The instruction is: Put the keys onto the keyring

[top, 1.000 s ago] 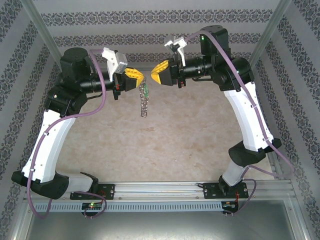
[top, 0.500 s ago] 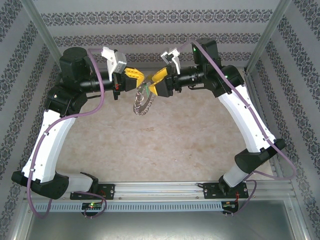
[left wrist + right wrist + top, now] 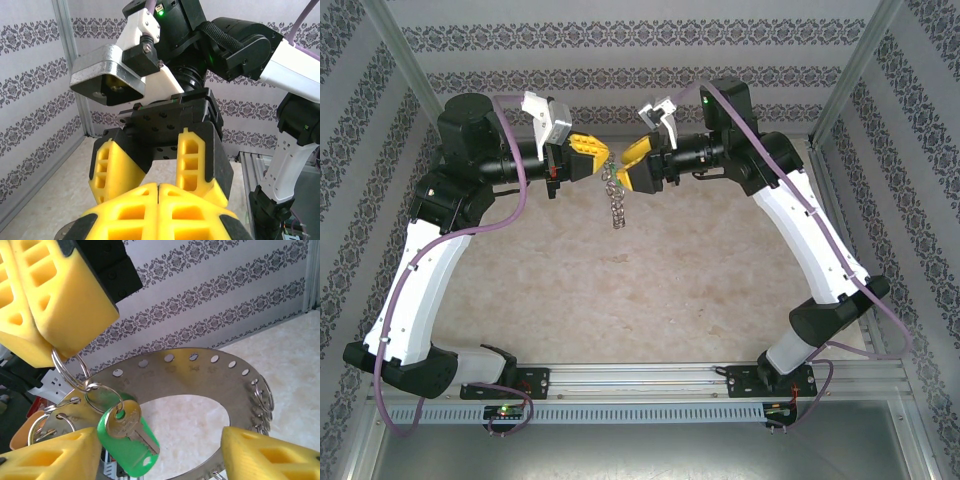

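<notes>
The right fingers point(image 3: 50, 455) stand spread wide, one either side of the keyring point(image 3: 200, 375). Just past them the green-headed key point(image 3: 131, 442) hangs at the ring's rim from a wire loop point(image 3: 60, 369). The left fingers point(image 3: 65, 305), closed, pinch that loop, holding it all above the bench point(image 3: 670, 290).

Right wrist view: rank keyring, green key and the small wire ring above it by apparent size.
1. keyring
2. green key
3. small wire ring
All hang similarly near the camera, so the order seems safe.
</notes>
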{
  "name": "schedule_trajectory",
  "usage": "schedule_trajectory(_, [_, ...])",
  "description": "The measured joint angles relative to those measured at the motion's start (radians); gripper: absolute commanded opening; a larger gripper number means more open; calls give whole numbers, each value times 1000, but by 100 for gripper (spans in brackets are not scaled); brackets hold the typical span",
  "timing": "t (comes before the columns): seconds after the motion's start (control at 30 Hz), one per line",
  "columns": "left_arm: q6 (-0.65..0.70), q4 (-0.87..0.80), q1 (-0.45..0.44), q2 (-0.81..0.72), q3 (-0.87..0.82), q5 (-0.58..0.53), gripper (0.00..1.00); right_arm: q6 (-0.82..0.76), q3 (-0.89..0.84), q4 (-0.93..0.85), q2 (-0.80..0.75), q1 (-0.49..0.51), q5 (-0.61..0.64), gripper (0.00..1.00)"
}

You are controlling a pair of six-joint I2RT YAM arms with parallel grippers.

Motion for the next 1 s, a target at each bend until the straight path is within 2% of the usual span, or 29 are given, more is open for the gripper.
schedule_trajectory(0.3, [-14,6,0,0,0,3,0,0,3,5,17,31,-4,55])
schedule_trajectory(0.67, [-13,6,8,0,0,-5,0,-10,64,-9,70,50,-11,5])
schedule_trajectory(0.83, [-13,10,13,-6,-4,-10,0,-32,74,-34,70,50,-6,0])
schedule_trajectory(1.0, [-10,10,18,-8,-11,-22,0,-60,79,-69,67,50,19,0])
